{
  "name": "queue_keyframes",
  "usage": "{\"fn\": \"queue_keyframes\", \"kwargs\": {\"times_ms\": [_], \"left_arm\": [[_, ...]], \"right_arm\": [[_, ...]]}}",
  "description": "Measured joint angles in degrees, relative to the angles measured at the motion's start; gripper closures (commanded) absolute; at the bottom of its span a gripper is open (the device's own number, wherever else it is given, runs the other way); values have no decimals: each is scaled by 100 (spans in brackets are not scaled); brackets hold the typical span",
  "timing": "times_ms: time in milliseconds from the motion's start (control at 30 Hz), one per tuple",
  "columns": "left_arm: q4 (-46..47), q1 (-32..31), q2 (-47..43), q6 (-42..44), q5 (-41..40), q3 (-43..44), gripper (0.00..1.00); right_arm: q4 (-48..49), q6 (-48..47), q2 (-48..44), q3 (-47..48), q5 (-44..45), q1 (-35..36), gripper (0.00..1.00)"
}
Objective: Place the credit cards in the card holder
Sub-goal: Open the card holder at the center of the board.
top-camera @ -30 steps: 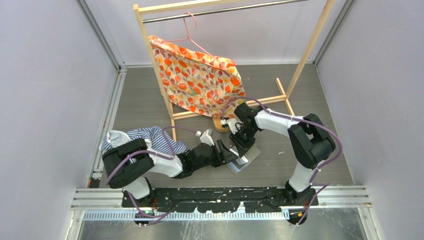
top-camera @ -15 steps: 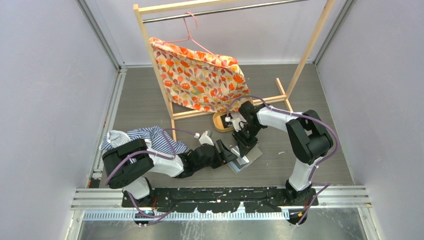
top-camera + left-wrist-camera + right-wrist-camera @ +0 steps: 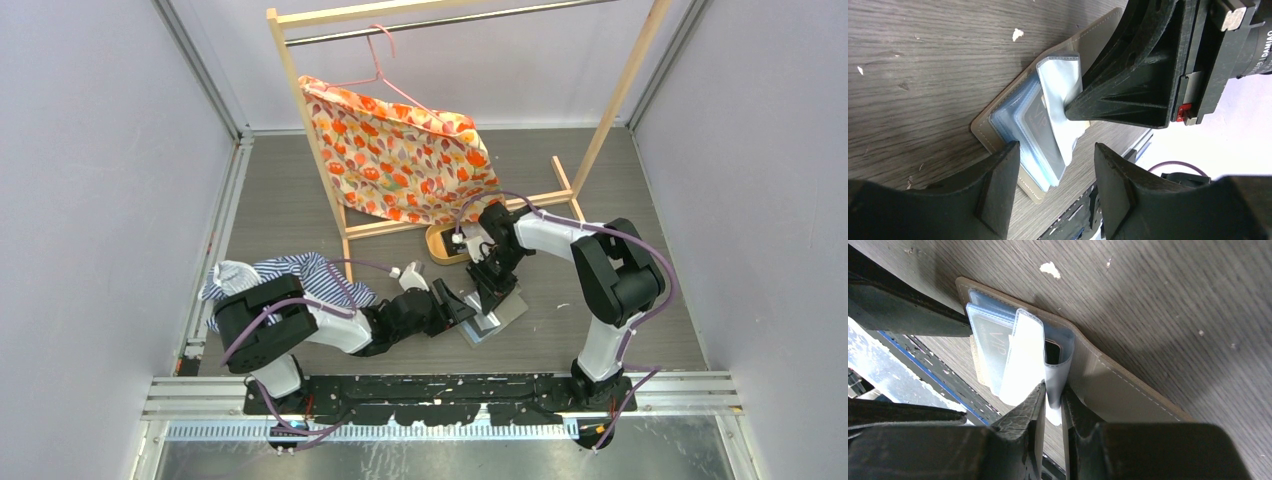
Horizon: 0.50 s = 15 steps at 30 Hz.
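Left pincer [image 3: 1055, 152]: jaws well apart, gripping nothing. Its two fingers straddle the near end of the card holder [image 3: 1028, 125], one finger just over the holder's corner; whether it presses down I can't tell. The holder lies open and flat on the bench [image 3: 923, 60], directly ahead of this pincer. Its long axis runs straight away from the tips, toward the other arm.

One card marked VIP [image 3: 993, 347] sits inside a sleeve, on the side of the fan nearer the left pincer.

Right pincer [image 3: 1053, 389]: jaws nearly closed, pinching the edge of one clear sleeve [image 3: 1057, 367] and lifting it off the fan. A dark card edge [image 3: 1052, 351] shows in the pocket just beyond its tips. The pocket mouth looks to face the right pincer, so a card would go in from that side.

Neither pincer holds a loose card. Both arms are right at the holder.
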Motion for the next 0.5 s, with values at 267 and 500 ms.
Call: {"fn": "queue_keyframes", "kwargs": {"times_ms": [267, 500], "left_arm": [[181, 125, 105, 9, -136, 0, 55], [634, 337, 363, 48, -55, 0, 61]], "right_arm": [[0, -2, 13, 2, -120, -11, 78], [7, 0, 28, 2, -330, -114, 77]]}}
